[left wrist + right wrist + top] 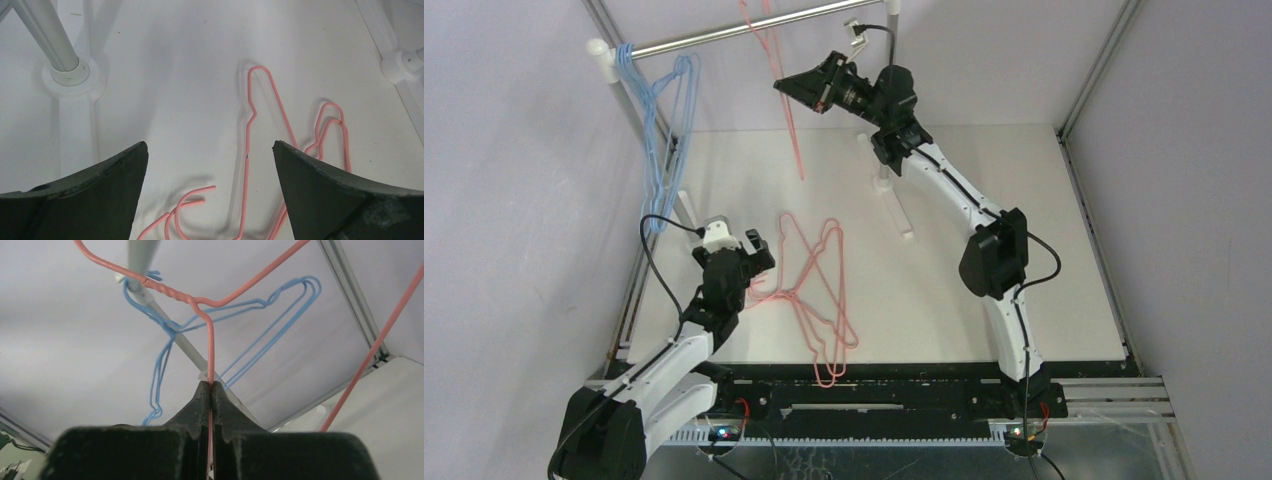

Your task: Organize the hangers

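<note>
The right gripper [210, 388] is clenching a pink hanger [211, 342] by one thin strand, just below the twisted neck, with its jaws pressed flat together on the wire. Straight above the fingertips the hook is meeting the rail [724, 36]; I cannot tell whether it is properly seated. Farther along the rail, blue hangers [265, 315] are dangling in a bunch.

The left gripper [210, 147] is standing released, jaws wide and gripping nothing. It is hovering over the loose pink hangers [280, 107], which are lying just ahead of its fingers on the table [984, 200] and overlapping one another.

These hangers are probably light and springy, and smooth enough to swivel in a pinch. Lifting one may drag its neighbours, so the neck beside the hook looks like the surest hold.
</note>
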{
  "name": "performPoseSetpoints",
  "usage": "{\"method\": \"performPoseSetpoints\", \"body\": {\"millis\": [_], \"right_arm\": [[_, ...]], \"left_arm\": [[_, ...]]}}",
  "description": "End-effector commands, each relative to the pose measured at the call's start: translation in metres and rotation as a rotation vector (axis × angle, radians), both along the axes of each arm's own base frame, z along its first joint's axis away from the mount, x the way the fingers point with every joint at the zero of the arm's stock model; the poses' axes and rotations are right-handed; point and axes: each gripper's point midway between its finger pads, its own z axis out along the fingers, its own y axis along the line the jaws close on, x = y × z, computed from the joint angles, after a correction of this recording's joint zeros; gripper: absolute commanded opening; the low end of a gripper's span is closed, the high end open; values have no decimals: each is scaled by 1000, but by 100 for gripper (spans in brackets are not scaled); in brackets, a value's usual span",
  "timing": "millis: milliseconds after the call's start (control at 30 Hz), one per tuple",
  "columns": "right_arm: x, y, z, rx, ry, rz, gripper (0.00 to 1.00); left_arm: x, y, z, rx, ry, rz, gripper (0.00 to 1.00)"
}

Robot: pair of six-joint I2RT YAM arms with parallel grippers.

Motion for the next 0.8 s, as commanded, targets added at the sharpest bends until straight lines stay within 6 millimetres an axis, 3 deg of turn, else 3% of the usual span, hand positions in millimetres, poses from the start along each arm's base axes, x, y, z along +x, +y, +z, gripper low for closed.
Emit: {"method": "performPoseSetpoints", "body": {"millis": [0, 300, 567, 600, 700, 767], "right_arm": [[-6, 6, 25, 14, -75, -44, 0], [-25, 48, -7, -71, -66, 4, 0], [-23, 59, -36, -124, -15, 33, 0], [-24, 59, -39, -129, -11, 42, 5], [-25, 55, -48, -150, -5, 28, 38], [-30, 48, -47, -162, -29, -6, 47]], "left_arm": [[5, -1, 15, -27, -57, -2, 99], [6, -2, 14, -27, -53, -6, 99], [6, -1, 15, -27, -57, -2, 99], [6, -2, 15, -27, -56, -3, 99], [6, -1, 15, -23, -54, -2, 99], [6, -1, 15, -21, -55, -2, 99]]}}
